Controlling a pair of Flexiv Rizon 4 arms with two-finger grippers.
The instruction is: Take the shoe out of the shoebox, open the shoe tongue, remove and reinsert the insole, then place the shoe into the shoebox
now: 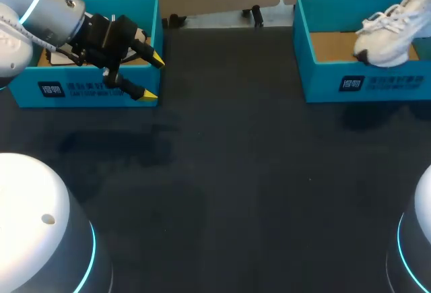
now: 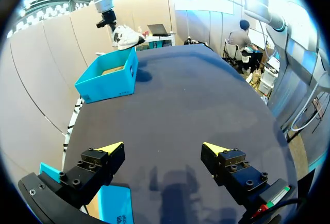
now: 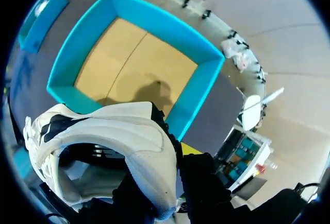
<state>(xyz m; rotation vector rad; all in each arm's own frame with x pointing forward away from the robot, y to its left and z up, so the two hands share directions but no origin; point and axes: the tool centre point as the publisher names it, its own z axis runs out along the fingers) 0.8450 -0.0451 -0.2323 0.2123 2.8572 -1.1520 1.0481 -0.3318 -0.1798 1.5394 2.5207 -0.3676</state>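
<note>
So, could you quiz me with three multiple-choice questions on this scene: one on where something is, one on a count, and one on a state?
1. Where is the white shoe?
A. Flat on the table
B. Raised over the right-hand box
C. Hanging off the table's edge

2. How many teal boxes are there?
A. One
B. Two
C. Three

3. How is the left end effector?
A. Open and empty
B. Shut on the shoe
C. Shut on an insole

Answers:
1 B: the left wrist view shows the shoe above that box's rim, and the right wrist view shows the box floor bare beneath it.
2 B: the head view shows one at each side.
3 A: its yellow tips stand apart with nothing between them.
</note>
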